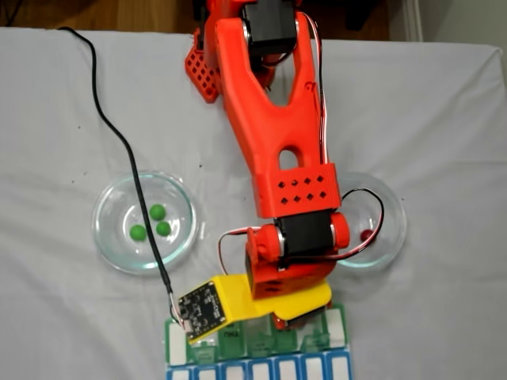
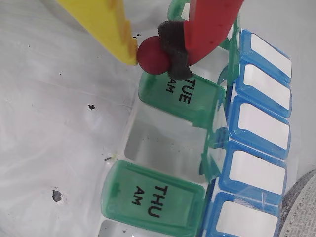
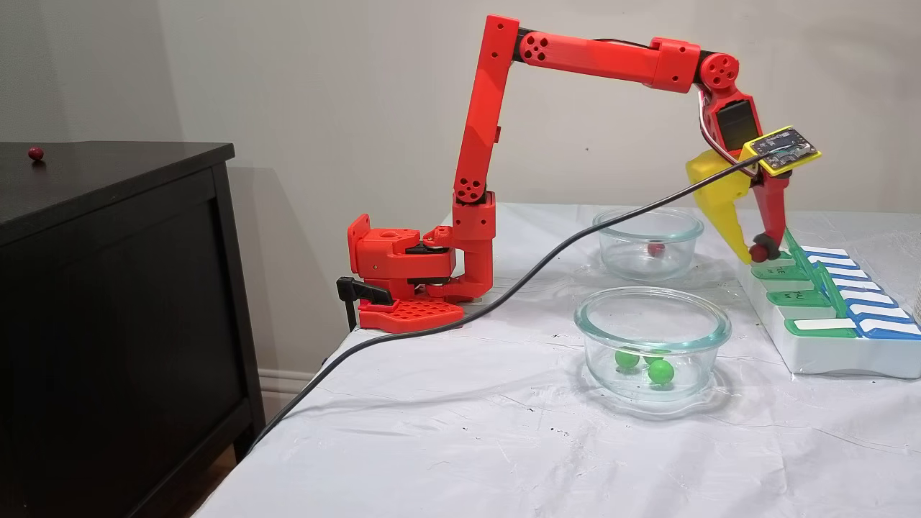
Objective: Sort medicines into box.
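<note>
One dark red ball (image 2: 154,55) pinched in my gripper (image 2: 150,54); released now, it lands on the closed green TUE lid (image 2: 182,96) at six o'clock and rolls off.

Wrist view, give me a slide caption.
Gripper holds a dark red ball above the pill organizer, beside its TUE lid.
</note>
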